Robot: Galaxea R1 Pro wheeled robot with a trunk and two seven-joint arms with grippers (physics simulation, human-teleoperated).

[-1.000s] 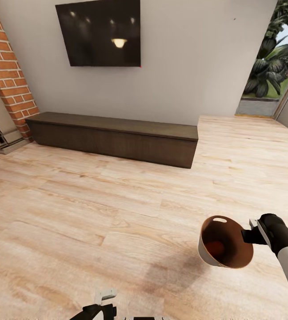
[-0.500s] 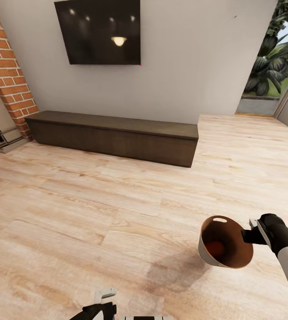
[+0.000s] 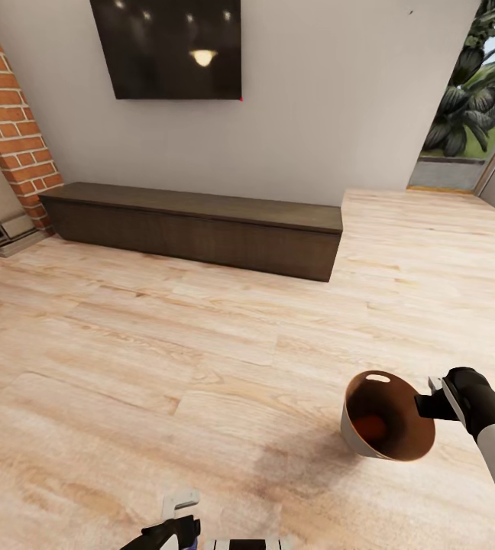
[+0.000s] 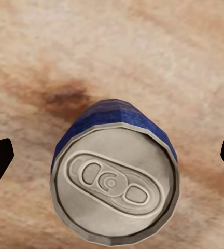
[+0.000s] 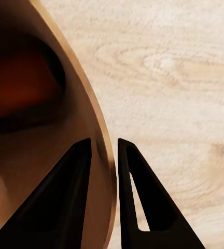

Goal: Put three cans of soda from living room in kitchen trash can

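In the head view my right gripper is shut on the rim of the tash can and holds it tilted above the wood floor. One orange-red can of soda lies inside the tan interior. The right wrist view has both fingers pinching the tash can's wall, with that can a dark red blur inside. My left gripper hangs low at the picture's bottom edge. In the left wrist view it is open above another can of soda, silver lid up and blue sides, touching neither fingertip.
A long low dark bench stands against the grey wall under a black TV. A brick column rises at the left. An opening to greenery is at the right. Bare wood floor lies between me and the bench.
The whole head picture has shifted, with the wall, TV and bench sliding slightly up: the camera moved. Both arms keep their places in the picture, and the tash can stays in my right gripper.
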